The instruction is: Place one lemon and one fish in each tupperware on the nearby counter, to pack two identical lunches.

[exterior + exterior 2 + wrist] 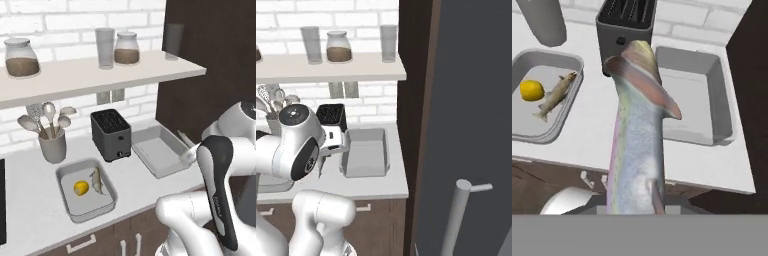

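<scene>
Hand view: fish [637, 140] slender, silvery, pink-striped.

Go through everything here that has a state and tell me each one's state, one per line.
Gripper: shut on a fish, holding it above the counter.
Left tupperware: holds one lemon and one fish.
Right tupperware: empty.
Toaster: slots empty.
Shelf jars: lidded, partly filled with brown contents.
</scene>
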Robot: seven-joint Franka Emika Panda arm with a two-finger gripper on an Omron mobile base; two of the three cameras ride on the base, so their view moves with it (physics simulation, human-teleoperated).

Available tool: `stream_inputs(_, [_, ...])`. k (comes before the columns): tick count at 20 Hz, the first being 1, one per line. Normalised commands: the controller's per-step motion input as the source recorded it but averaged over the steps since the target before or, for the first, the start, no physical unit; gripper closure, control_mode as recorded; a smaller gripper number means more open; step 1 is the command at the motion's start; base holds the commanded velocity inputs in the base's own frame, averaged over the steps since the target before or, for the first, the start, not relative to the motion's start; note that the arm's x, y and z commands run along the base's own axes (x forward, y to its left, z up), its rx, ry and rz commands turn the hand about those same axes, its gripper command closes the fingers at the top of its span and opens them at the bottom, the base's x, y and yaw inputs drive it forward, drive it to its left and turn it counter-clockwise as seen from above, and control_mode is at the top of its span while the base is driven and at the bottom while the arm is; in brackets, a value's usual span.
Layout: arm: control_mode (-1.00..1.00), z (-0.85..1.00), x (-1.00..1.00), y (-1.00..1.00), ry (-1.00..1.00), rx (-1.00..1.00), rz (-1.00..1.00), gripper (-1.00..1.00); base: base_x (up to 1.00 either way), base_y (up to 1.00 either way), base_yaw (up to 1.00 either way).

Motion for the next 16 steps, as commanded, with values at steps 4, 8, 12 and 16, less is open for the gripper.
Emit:
stream_inputs(4, [-1.00,-0.46,0.50,0.20,-0.09,-0.11,-0.30,1.00,0.00,0.00,0.00])
stream_inputs(8, [-1.00,-0.46,0.89,-0.03,0.02,-0.01,-0.13,1.00,0.00,0.00,0.00])
stream_inputs(12, [-1.00,-0.43,1.00,-0.20,0.11,0.00,-0.05,1.00,0.00,0.00,0.00])
stream_inputs(16, [-1.00,-0.58,1.00,-0.04,0.14,0.01,0.00,1.00,0.00,0.00,0.00])
